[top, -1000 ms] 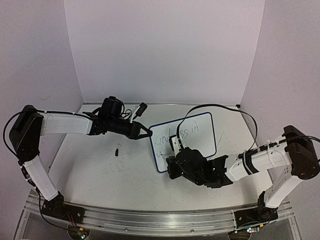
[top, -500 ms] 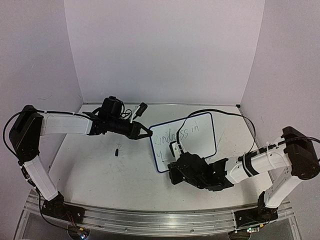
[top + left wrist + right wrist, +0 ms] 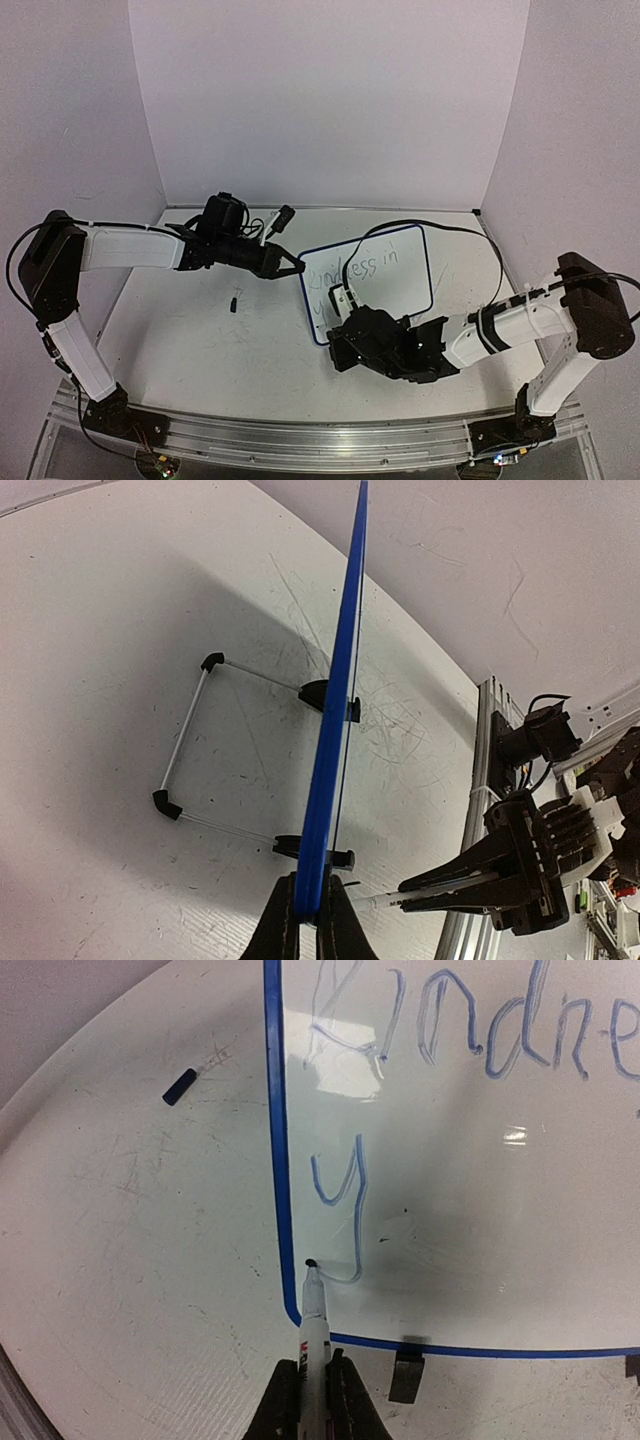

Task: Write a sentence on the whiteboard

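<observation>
The whiteboard is standing propped on the surface, right of centre in the top view, with its written face leaning toward the arms. The left wrist view is showing it edge-on, with its black clip feet sitting on the surface and a thin wire stand lying flat behind it.

The left end effector is reaching in from 9 o'clock and pinching the board's blue frame at its 9 o'clock edge, its fingers pressing together on either side of the rim.

The right end effector is hovering low at the board's 7 o'clock corner and clamping a marker between closed fingers, the pen pointing toward 12 o'clock in the right wrist view. Its dark tip is sitting just inside the frame, at 9 o'clock from the tail of a lone "y". Whether the tip is actually touching the board I cannot tell.

The sentence is showing as "Kindness in" along the top line, with only that "y" beneath it.

A small dark cap is lying on the surface at 9 o'clock from the board, well apart from it.
</observation>
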Action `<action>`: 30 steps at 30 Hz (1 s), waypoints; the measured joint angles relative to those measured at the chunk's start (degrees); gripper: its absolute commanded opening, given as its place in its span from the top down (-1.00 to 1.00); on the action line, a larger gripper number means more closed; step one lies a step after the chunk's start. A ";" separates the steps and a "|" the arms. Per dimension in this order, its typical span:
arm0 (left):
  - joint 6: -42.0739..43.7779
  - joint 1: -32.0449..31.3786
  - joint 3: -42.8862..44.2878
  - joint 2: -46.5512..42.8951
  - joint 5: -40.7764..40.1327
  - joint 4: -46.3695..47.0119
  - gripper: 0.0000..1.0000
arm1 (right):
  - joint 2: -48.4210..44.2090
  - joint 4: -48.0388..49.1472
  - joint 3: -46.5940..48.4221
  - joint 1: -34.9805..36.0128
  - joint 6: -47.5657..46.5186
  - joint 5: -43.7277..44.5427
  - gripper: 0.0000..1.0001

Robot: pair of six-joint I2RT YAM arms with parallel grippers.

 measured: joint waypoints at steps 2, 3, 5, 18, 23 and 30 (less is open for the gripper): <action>0.00 0.00 0.00 0.00 0.02 0.00 1.00 | -0.23 -0.12 -0.02 0.00 -0.02 0.00 1.00; 0.00 -0.03 0.00 0.00 0.02 0.00 1.00 | -0.59 -0.23 -0.10 -0.03 -0.03 0.05 1.00; 0.00 -0.04 0.00 0.00 0.02 0.00 1.00 | -2.24 -0.47 -0.82 -0.12 -0.03 0.25 1.00; 0.14 -0.10 0.00 -0.08 0.00 -0.02 1.00 | -5.47 -0.40 -0.84 -2.30 -1.52 3.21 1.00; 0.40 -0.11 0.00 -0.09 0.02 -0.05 1.00 | -4.64 -0.37 -0.37 -2.72 -2.19 3.43 1.00; 0.46 -0.10 0.00 -0.11 -0.02 -0.05 1.00 | -3.58 0.16 0.79 -2.78 -3.33 3.46 1.00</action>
